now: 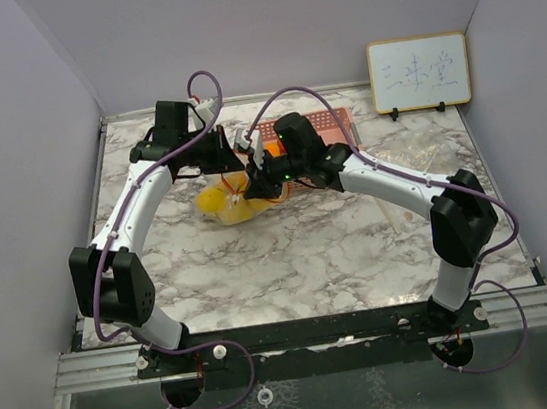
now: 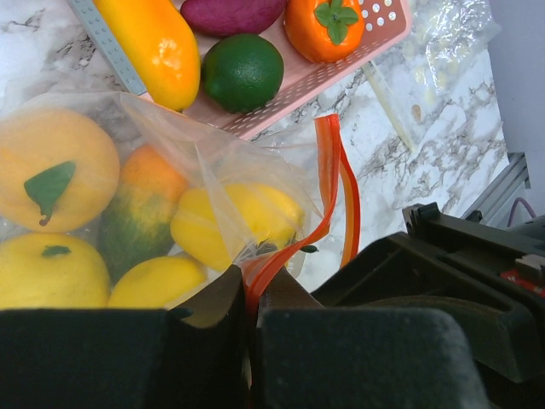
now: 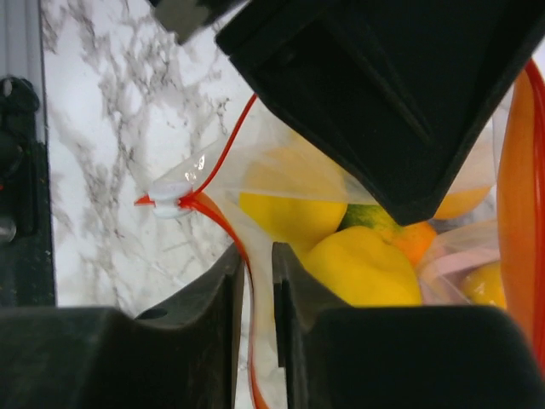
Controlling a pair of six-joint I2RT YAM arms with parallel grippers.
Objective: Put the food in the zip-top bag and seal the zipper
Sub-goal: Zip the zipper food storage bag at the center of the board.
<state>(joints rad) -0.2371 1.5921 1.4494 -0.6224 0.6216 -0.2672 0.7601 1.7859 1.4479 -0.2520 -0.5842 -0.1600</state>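
Observation:
The zip-top bag [image 1: 225, 203] lies mid-table between both grippers, holding yellow, orange and green food [image 2: 51, 166]. My left gripper [image 2: 251, 285] is shut on the orange-red zipper [image 2: 328, 170] at the bag's mouth. In the right wrist view, my right gripper [image 3: 258, 260] has its jaws drawn close on the zipper [image 3: 223, 226], just behind a white slider [image 3: 173, 198]. A yellow pepper [image 3: 366, 268] shows through the film beside the right finger. More food sits outside the bag: a green lime [image 2: 243, 72], a long orange piece [image 2: 153, 43], a purple one [image 2: 230, 13] and a persimmon [image 2: 328, 25].
The loose food lies in a pink perforated basket [image 2: 298, 81] right behind the bag, also visible from above [image 1: 328, 122]. A second clear plastic bag [image 2: 443, 43] lies to the right of the basket. A small whiteboard [image 1: 419, 72] stands at the back right against the wall.

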